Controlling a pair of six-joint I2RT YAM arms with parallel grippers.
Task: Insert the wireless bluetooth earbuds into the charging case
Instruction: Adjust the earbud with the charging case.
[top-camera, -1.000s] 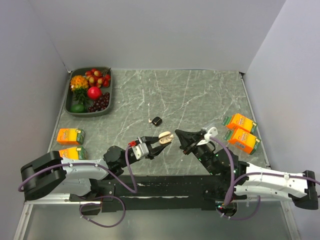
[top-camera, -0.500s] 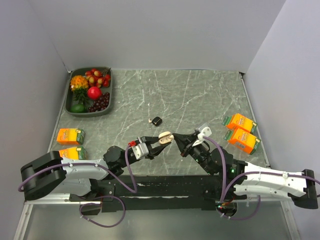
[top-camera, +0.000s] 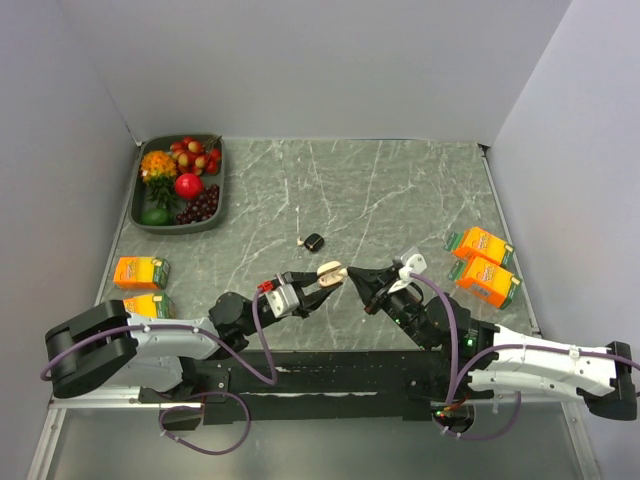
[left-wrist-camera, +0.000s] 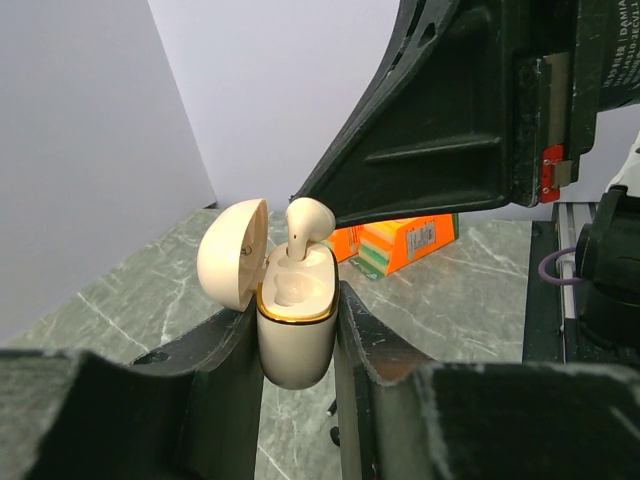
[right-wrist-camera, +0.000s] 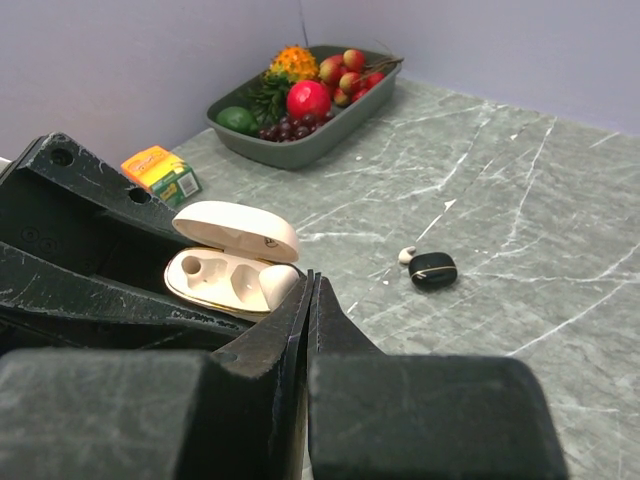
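Your left gripper (top-camera: 322, 282) clamps the open charging case (left-wrist-camera: 296, 340) over the table's (top-camera: 400, 190) near half; your closed right gripper (top-camera: 355, 276) touches its earbud (left-wrist-camera: 308, 220)

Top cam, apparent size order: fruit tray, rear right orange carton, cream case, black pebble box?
1. fruit tray
2. rear right orange carton
3-4. cream case and black pebble box: these look close. The cream one is open and lifted off the table, nearer the camera, so unranked.

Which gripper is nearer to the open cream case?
Left. The left gripper holds the case between its jaws; the right gripper, jaws shut, is just beside it, its tip at the earbud standing in the case.
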